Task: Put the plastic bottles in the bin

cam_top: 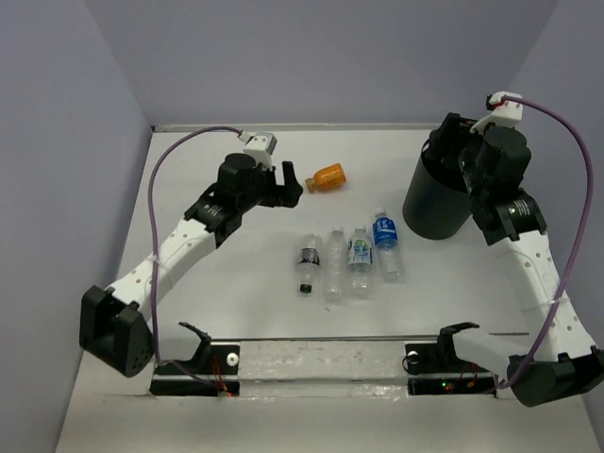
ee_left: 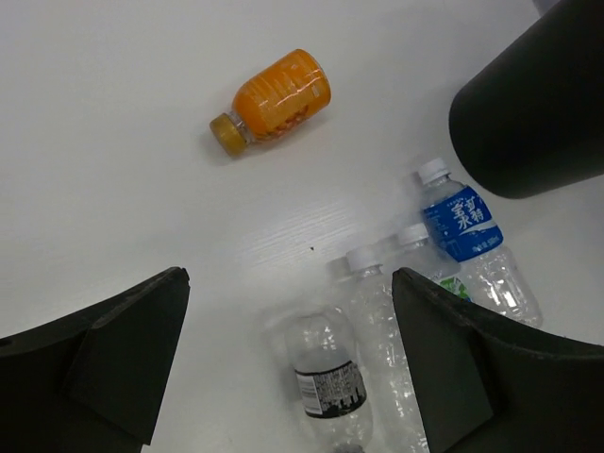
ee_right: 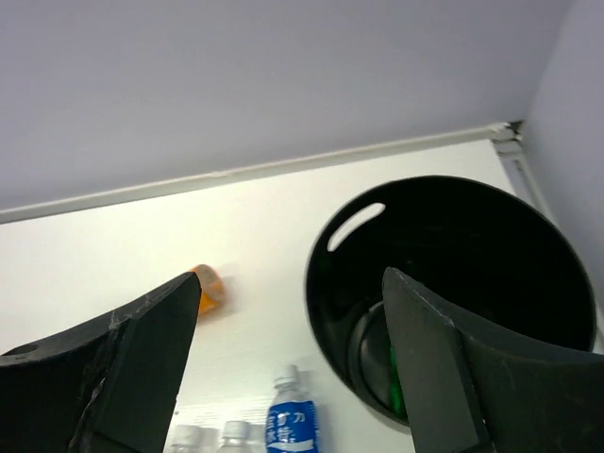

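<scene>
Both jaws gape empty; five bottles (cam_top: 359,257) lie outside the bin (cam_top: 429,212).
The left gripper (ee_left: 291,278) hovers by the orange bottle (ee_left: 276,99), and the right gripper (ee_right: 291,283) hangs over the bin. Lying sideways, the orange one may roll away from an off-centre pinch.

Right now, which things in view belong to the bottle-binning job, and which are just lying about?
Job: orange bottle; row of four clear bottles; black bin; green item inside it, likely a bottle.
Not the job: purple cable; mounting rail along the near edge.
</scene>
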Tool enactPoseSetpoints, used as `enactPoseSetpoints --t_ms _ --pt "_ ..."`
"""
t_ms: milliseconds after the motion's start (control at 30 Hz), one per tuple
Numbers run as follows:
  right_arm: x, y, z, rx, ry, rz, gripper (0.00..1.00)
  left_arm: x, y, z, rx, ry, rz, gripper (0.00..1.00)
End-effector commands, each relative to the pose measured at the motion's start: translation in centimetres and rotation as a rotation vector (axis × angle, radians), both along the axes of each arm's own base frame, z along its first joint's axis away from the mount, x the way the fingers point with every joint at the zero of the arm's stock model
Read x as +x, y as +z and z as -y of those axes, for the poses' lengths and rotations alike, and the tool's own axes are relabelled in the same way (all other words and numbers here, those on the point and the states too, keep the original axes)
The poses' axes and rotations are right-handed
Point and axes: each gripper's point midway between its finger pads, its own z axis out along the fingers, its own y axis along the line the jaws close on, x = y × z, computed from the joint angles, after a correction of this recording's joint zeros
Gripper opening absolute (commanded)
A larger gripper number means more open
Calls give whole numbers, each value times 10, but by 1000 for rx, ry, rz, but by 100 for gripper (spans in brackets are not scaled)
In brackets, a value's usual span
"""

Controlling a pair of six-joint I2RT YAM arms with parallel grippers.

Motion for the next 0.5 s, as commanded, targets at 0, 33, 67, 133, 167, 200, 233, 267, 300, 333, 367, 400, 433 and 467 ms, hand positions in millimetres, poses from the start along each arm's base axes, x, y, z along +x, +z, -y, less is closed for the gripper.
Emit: enactPoseSetpoints --t_ms 0,33,67,133,167,200,233,267,300,333,367,400,433,467 --pt "-24 22 -36 89 212 55 83 55 38 43 124 -83 218 99" --pt "-29 24 -42 102 248 62 84 61 34 53 199 -135 265 99" --pt "-34 27 -45 113 266 70 84 77 27 67 247 -174 284 99" --pt "-49 37 -61 159 364 107 84 96 42 90 316 -266 359 99" --pt "-54 38 -66 171 396 111 84 99 8 95 349 -292 286 99" --pt "-58 40 -70 180 422 116 84 114 -7 104 412 -332 250 99" --pt "-65 41 -79 192 477 116 84 120 -14 109 433 -356 238 99" --pt "-67 39 -81 196 494 112 84 126 -22 115 453 -373 233 99" --pt "-69 38 -84 200 512 109 84 136 -35 122 482 -392 224 99" --pt "-72 39 -85 201 522 115 84 139 -41 126 487 -413 221 99" --pt "-72 36 -86 202 527 108 84 142 -48 130 494 -430 220 99" --pt "-74 35 -87 205 535 109 84 147 -58 137 510 -449 222 99" --pt "-74 36 -89 206 543 112 85 150 -63 140 522 -456 225 99" --pt "-74 35 -90 208 550 113 85 153 -67 142 530 -462 228 99"
